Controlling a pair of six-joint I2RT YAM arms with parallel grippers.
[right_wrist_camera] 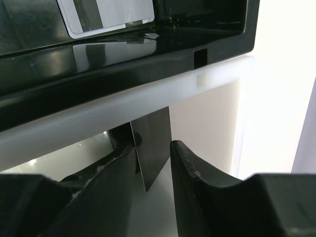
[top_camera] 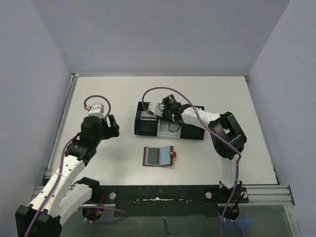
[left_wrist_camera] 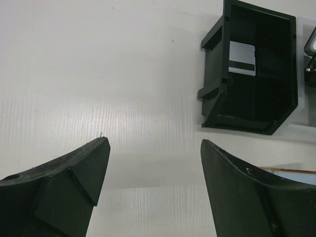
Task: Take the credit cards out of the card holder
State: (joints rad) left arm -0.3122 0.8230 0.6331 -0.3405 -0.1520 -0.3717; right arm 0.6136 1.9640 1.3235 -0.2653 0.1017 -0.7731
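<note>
The card holder (top_camera: 159, 156) lies open on the table between the two arms, brown outside with blue-grey pockets facing up and its snap tab to the right. My right gripper (top_camera: 154, 109) (right_wrist_camera: 153, 143) hangs over the black-and-white tray (top_camera: 137, 126). Its fingers stand apart, and a dark card (right_wrist_camera: 154, 148) stands on edge between them, against the left finger and clear of the right one. A light card (right_wrist_camera: 106, 15) (left_wrist_camera: 243, 58) lies flat in a black compartment of the tray. My left gripper (top_camera: 112, 126) (left_wrist_camera: 154, 140) is open over bare table left of the tray, holding nothing.
The tray's white middle rim (right_wrist_camera: 123, 106) runs just above the right fingers. Its black end wall (left_wrist_camera: 217, 89) faces the left gripper. A raised metal rail (top_camera: 64, 118) borders the table on the left, and grey walls close in behind and at both sides.
</note>
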